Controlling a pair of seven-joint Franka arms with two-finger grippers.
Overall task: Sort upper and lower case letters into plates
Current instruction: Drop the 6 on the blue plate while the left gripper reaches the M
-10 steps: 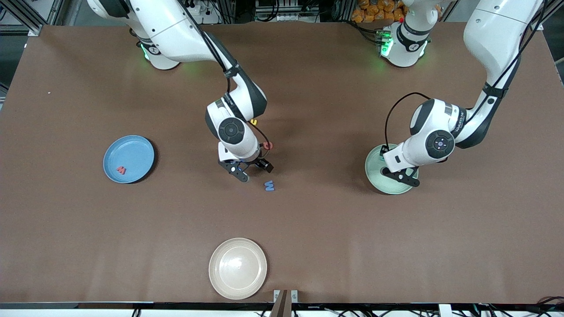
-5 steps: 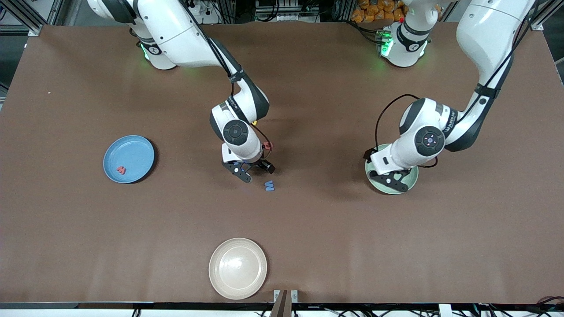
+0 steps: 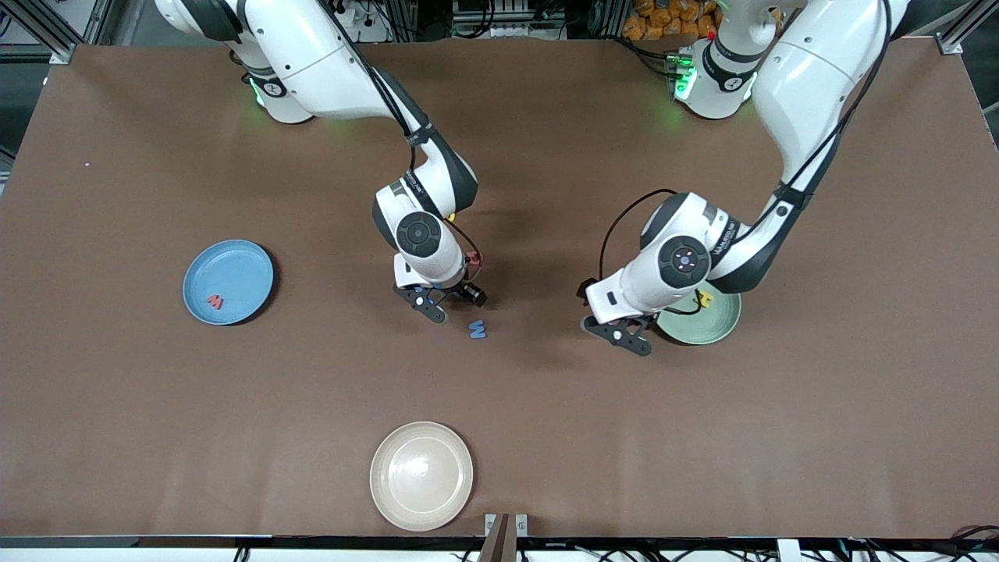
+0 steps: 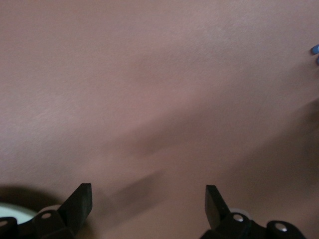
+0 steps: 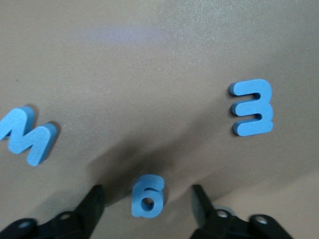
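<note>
right gripper (image 5: 144, 201): low over the table mid-span, jaws apart, a small blue letter (image 5: 147, 201) sitting between them — I read it as bracketed, not yet clamped.
near it: blue W-shaped letter (image 3: 477, 329) just beside the tool, plus a 3-shaped blue one (image 5: 252, 107) close by in the right wrist view. Red letter (image 3: 474, 258) and a yellow one (image 3: 450, 215) peek out from under that arm's wrist.
left gripper (image 3: 622, 336): jaws wide apart, nothing in them, over bare table just beside the green plate (image 3: 719, 322), on the side toward the blue W.
green plate: one yellow letter (image 3: 706, 298) in it, rest of the plate partly hidden by the arm.
blue plate (image 3: 228, 282): toward the right arm's end, well apart from both tools — one red letter (image 3: 215, 300) in it.
white plate (image 3: 421, 475): nothing in it, not part of the sort.
progress: I count two letters plated, at least five loose in the middle. Early stage, my call.
next: I'd close right on the small blue one, send left for the W.
</note>
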